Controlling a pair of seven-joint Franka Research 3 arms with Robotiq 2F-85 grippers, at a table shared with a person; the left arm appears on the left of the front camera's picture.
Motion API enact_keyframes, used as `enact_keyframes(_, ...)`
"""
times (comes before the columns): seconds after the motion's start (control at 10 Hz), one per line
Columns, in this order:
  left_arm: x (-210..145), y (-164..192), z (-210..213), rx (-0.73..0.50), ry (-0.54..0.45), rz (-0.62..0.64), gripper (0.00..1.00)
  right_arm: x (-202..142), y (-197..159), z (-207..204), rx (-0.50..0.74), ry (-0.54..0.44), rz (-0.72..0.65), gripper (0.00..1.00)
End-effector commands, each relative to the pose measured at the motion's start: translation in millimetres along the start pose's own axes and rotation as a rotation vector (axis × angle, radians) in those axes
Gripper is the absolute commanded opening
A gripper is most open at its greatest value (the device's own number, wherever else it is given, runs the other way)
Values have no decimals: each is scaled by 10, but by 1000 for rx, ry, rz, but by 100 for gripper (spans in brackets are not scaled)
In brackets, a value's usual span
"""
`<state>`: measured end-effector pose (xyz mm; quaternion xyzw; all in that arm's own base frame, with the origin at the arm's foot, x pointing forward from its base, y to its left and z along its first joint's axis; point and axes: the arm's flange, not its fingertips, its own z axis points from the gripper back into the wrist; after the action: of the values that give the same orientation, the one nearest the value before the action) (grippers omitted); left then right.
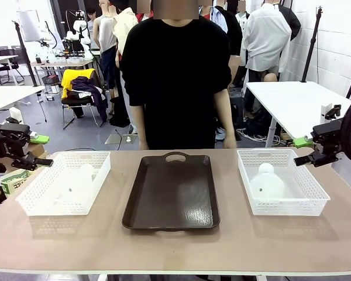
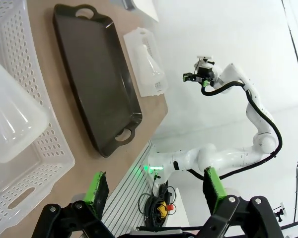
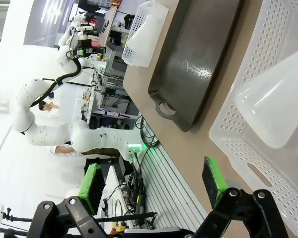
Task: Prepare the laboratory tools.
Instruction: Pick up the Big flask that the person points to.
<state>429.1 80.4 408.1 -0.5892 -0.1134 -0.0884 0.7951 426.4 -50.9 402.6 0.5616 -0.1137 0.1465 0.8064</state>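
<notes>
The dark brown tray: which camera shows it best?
The front view: the tray lies whole and straight-on. The left wrist view shows it whole but slanted; the right wrist view cuts off one end.

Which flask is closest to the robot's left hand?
The flask in the basket left of the brown tray; the other flask is right of it.

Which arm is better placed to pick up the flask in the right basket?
The right one. The right gripper, open, hangs close beside the right basket with that flask; the left gripper is across the tray, next to the other basket.
</notes>
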Motion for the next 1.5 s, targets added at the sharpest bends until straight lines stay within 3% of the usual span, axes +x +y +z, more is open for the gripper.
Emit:
enact_keyframes(0.0,-13,1,16,7,11,-3,100,-1,2,-27,-3,-1,-13,100)
enact_keyframes(1.4,-13,1,16,7,11,-3,100,-1,2,-27,-3,-1,-13,100)
